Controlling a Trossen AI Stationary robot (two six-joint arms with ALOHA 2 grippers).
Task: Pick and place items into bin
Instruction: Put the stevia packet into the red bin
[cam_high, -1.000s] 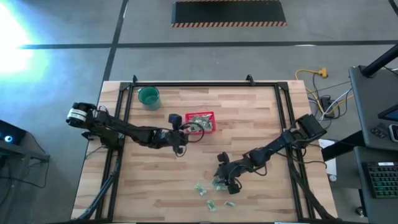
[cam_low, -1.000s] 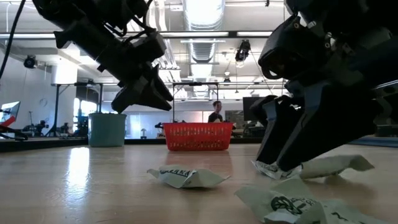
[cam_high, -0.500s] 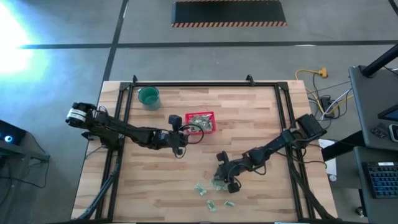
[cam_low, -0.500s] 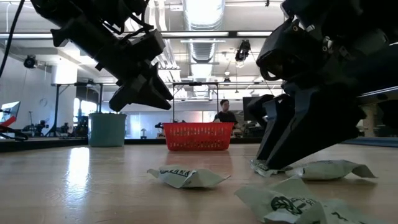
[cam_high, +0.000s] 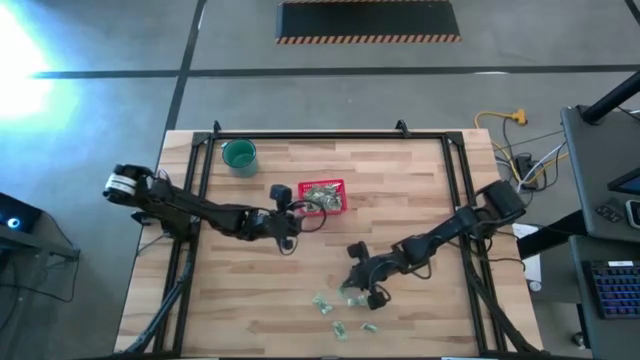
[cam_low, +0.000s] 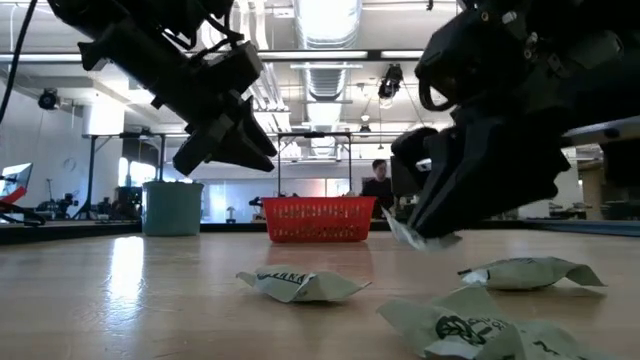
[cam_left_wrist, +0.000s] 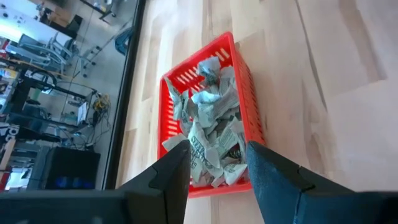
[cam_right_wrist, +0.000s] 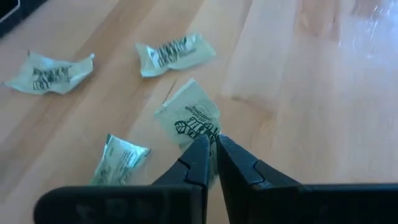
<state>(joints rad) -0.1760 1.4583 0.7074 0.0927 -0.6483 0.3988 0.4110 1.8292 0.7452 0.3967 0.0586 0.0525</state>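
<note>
Many packets (cam_left_wrist: 208, 134), red basket (cam_left_wrist: 249, 102)

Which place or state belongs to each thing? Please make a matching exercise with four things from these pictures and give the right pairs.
Things:
1. right gripper
2. left gripper
3. red basket
4. teal cup

Places or states:
A. holds a heap of packets
B. stands near the table's far left corner
C. shut on a packet, lifted off the table
D. open, hovering beside the basket

Pairs: 1-C, 2-D, 3-A, 4-B
</note>
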